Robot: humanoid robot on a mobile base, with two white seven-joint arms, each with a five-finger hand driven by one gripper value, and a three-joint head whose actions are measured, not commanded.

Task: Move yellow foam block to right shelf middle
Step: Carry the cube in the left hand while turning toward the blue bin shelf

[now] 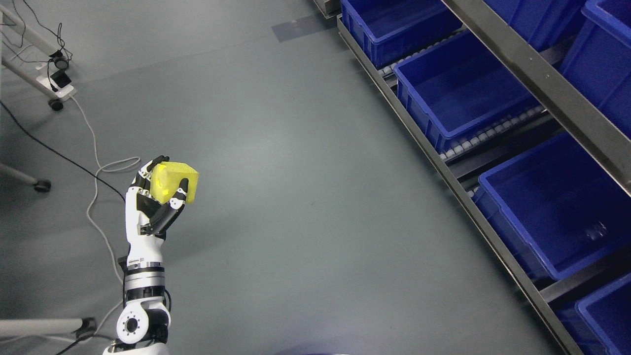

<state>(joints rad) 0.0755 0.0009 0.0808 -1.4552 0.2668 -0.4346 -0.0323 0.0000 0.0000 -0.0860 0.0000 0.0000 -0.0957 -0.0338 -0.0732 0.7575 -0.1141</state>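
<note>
**Block in hand, shelf well off to the side**

The left hand (157,197) is up over the grey floor (296,172), fingers (178,195) wrapped round the yellow foam block (178,181) and clamped on it. The block sits high in the grip, its top and one side face clear of the fingers, a dark thumb or finger hooked over the corner farthest from the shelf. Nothing supports it but the hand.

The shelf (493,217) runs down the far side of the picture from the block, well apart from it, with open floor between. Blue bins (458,88) sit in rows on its roller tracks, and a metal rail (542,84) crosses above them. All the bins in view look empty.

By my reading this is the carry step: the pick looks done, the placing not yet begun. The next move calls for a long sweep across to the shelf, likely with the base turning or rolling too, since the reach looks too great for the arm alone. Then the hand must clear a bin's rim at the middle level before letting go. Which bin counts as middle I cannot settle from here.

On the side of the block away from the shelf, cables (98,167) trail over the floor beside a wheeled stand (29,74). The right hand is out of view.
</note>
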